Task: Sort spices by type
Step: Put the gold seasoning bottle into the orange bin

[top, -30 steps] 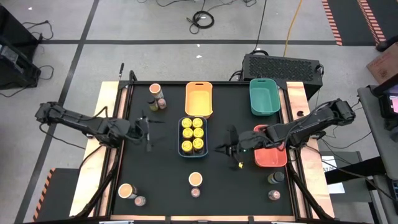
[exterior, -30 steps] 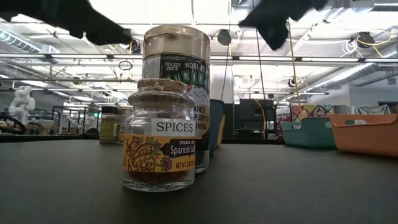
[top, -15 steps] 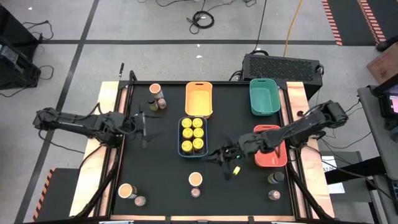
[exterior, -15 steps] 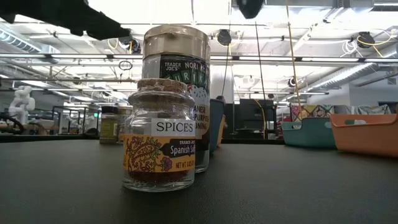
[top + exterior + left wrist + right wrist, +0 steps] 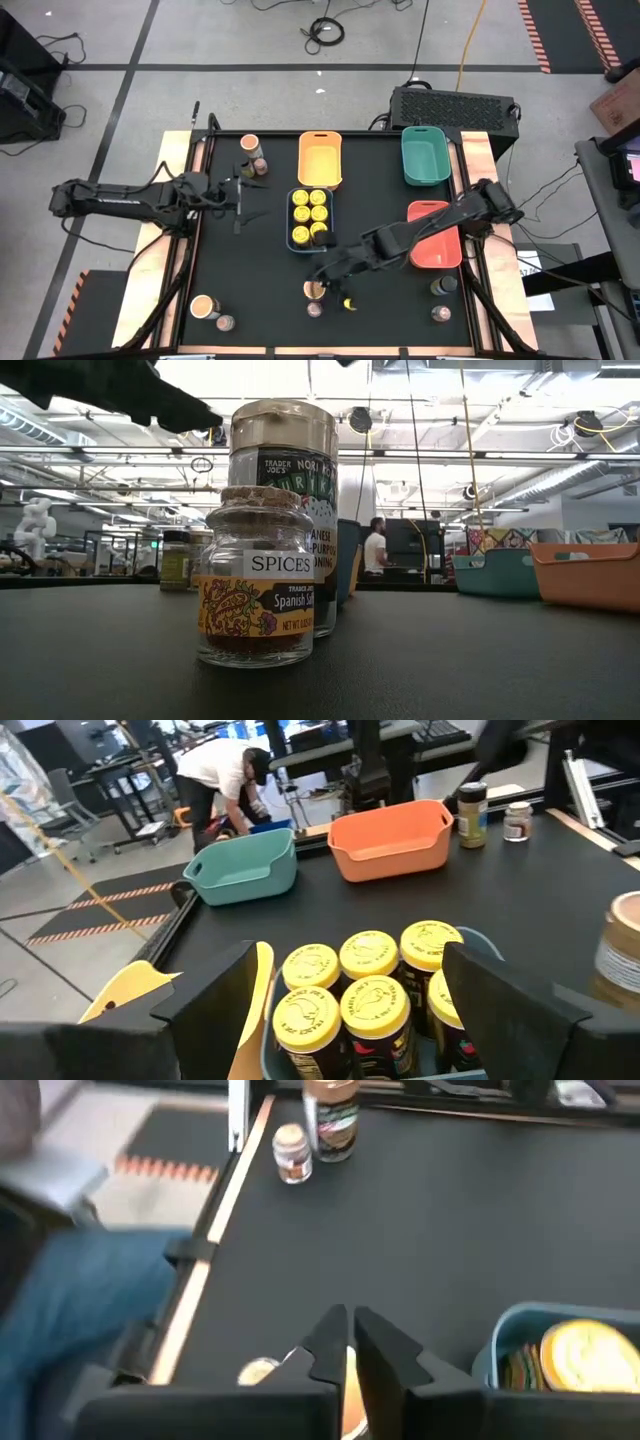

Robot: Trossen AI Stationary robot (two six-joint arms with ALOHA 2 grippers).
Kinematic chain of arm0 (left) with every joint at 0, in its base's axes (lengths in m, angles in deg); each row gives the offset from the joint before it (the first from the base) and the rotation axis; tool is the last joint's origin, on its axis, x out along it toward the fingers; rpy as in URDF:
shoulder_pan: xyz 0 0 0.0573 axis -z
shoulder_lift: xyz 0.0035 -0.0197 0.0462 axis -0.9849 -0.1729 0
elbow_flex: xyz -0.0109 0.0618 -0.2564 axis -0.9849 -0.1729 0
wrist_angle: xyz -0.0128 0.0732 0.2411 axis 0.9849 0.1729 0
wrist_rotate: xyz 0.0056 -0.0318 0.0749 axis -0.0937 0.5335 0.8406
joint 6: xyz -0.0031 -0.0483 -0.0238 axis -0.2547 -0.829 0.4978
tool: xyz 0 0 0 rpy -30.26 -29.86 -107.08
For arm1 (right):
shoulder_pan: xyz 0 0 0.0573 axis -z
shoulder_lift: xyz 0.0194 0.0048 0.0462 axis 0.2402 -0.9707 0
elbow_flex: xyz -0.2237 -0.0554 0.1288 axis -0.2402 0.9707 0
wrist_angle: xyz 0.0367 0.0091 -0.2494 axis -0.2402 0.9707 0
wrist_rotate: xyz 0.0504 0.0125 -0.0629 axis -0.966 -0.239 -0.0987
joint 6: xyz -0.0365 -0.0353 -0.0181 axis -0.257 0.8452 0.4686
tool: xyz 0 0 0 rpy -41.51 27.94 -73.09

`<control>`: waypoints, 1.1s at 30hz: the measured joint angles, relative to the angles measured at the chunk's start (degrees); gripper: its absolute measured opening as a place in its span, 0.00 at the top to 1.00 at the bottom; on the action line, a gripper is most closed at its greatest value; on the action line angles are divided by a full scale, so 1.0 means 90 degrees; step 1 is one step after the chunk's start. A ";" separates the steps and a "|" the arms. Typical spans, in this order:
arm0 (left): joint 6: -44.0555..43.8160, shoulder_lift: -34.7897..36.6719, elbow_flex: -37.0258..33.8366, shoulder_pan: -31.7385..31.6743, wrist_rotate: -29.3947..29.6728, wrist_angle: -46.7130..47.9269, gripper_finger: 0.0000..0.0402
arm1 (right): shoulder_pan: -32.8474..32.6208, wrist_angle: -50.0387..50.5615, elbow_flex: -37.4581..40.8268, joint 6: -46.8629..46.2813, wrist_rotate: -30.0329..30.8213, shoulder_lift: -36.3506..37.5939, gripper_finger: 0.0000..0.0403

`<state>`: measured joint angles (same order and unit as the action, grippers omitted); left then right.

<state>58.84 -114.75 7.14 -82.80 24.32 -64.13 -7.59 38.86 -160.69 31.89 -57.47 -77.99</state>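
Note:
A blue tray (image 5: 290, 218) mid-table holds several yellow-lidded spice jars (image 5: 308, 205), which also show close up in the left wrist view (image 5: 368, 960). My left gripper (image 5: 240, 197) is open, left of that tray and level with it, its fingers pointing at the jars. My right gripper (image 5: 322, 277) is shut and hangs above a peach-topped tub (image 5: 314, 289) near the table's near edge. A small brown-lidded jar (image 5: 315, 309) stands just in front of the tub. In the low view the tub (image 5: 283, 430) and the jar (image 5: 255, 575) stand upright on the table.
Yellow tray (image 5: 320, 158) and green tray (image 5: 424, 153) sit at the far edge, and a red tray (image 5: 440, 250) under the right arm. More jars stand far left (image 5: 252, 155), near left (image 5: 204, 306) and near right (image 5: 443, 286). People move in the room behind.
My right gripper has swept from beside the red tray toward the table's near edge and left, ending over the peach-topped tub. In the low view it has passed out of the top of the picture. No jar has moved.

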 joint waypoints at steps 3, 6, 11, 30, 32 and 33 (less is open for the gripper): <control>-0.0006 -0.0051 0.0000 -0.0025 -0.0015 -0.0036 0.20 | -0.0003 0.0451 -0.0613 0.0610 -0.0007 -0.0444 0.86; -0.0007 -0.0053 0.0000 -0.0025 -0.0164 -0.0038 0.20 | -0.0002 0.0881 -0.1136 0.0945 -0.0010 -0.0778 0.75; -0.0039 -0.0053 0.0000 -0.0025 -0.0316 -0.0037 0.20 | -0.0001 0.1470 -0.1648 0.0793 -0.0053 -0.1142 0.53; -0.0120 -0.0055 0.0000 -0.0025 -0.0338 0.0027 0.20 | -0.0025 0.1910 -0.1683 0.0523 -0.0366 -0.1744 0.14; -0.0174 -0.0055 0.0000 -0.0025 -0.0422 0.0038 0.20 | -0.0025 0.1904 -0.1683 0.0586 -0.0366 -0.1889 0.14; -0.0175 -0.0055 0.0000 -0.0025 -0.0457 0.0051 0.20 | -0.0025 0.1938 -0.1683 0.0588 -0.0366 -0.1945 0.14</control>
<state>57.26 -115.25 7.14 -83.03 20.21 -63.67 -7.82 56.30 -175.83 37.18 -60.76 -95.49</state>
